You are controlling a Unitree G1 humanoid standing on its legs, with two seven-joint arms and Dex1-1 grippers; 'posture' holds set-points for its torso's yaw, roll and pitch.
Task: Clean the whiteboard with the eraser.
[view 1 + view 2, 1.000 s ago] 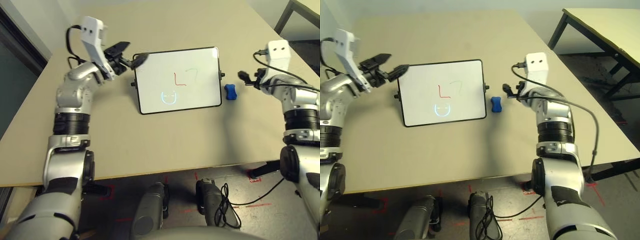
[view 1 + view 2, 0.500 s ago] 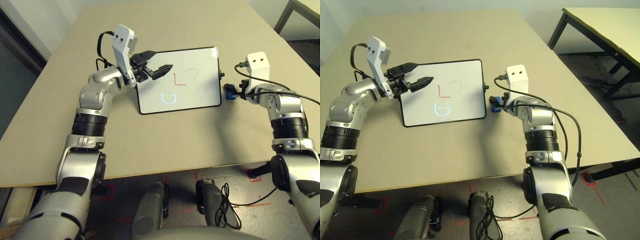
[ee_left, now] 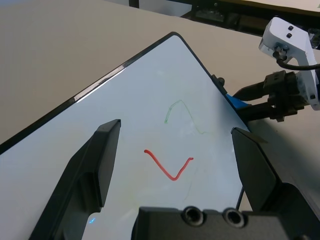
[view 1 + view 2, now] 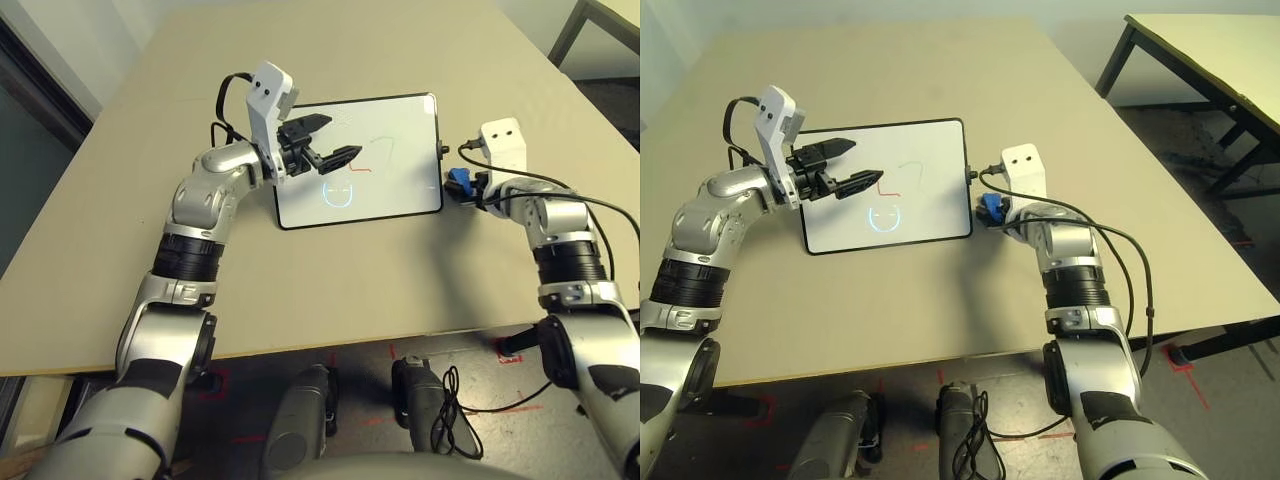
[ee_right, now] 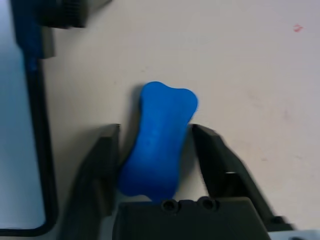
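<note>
The whiteboard (image 4: 395,190) lies flat at the middle of the table, with a red mark (image 3: 169,167) and a faint green line drawn on it and a blue circle of light reflected in it. My left gripper (image 4: 342,135) hovers open over the board's left part, its fingers pointing toward the marks. The eraser (image 5: 157,140), a small blue block, lies on the table just off the board's right edge. My right gripper (image 5: 155,132) is down at the eraser (image 4: 458,180), with one finger beside each of its long sides.
A black knob (image 4: 443,150) sticks out of the board's right edge close to the eraser. A second table (image 4: 1200,50) stands off to the far right. Bare tabletop (image 4: 330,270) runs from the board to the near edge.
My left arm swung from beyond the board's left corner to over the board. My right gripper moved left to the eraser and its fingers closed in on it.
</note>
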